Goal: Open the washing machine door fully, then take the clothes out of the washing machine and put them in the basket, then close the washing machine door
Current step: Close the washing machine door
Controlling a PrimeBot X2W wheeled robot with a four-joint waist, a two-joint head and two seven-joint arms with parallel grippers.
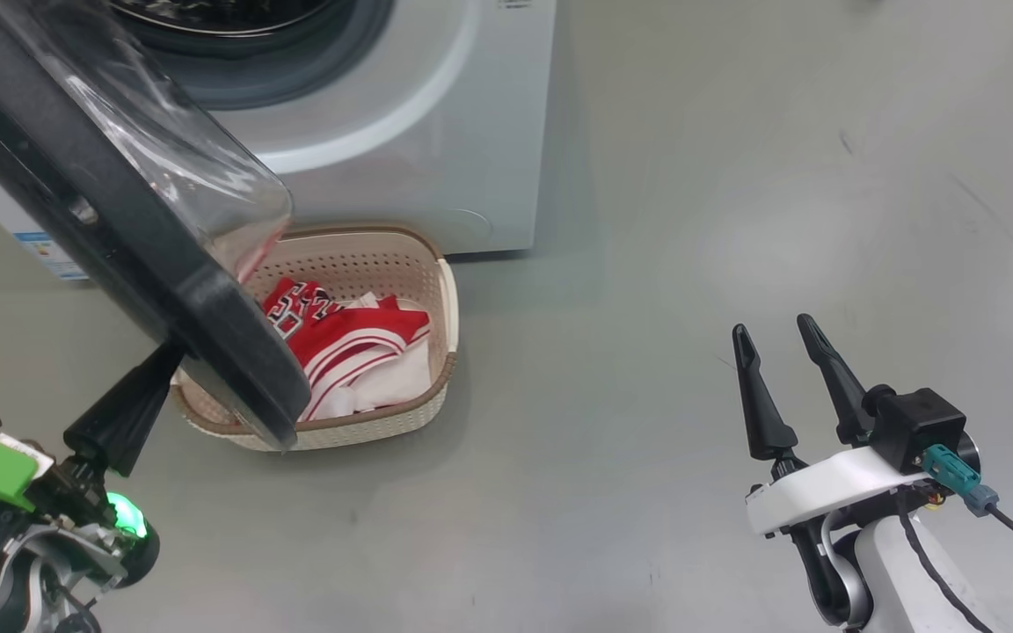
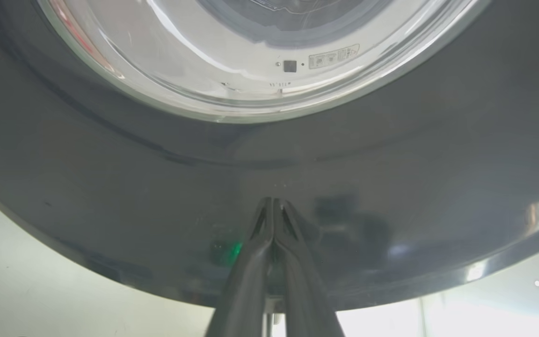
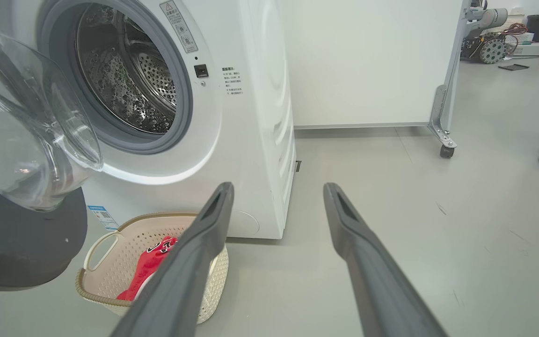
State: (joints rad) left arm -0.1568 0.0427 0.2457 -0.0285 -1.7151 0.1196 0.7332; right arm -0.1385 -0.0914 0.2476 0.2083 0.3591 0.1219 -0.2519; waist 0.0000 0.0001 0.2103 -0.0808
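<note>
Glossy black washing machine door [image 2: 269, 154], bulging clear glass [image 2: 260, 56], possibly smudged

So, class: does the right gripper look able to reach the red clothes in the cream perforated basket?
Probably yes: the open right gripper faces bare grey floor, and the round black door overhangs only the left of the basket, leaving the clothes exposed.

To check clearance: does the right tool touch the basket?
Apart. The head view shows bare floor between the right tool and the basket.
</note>
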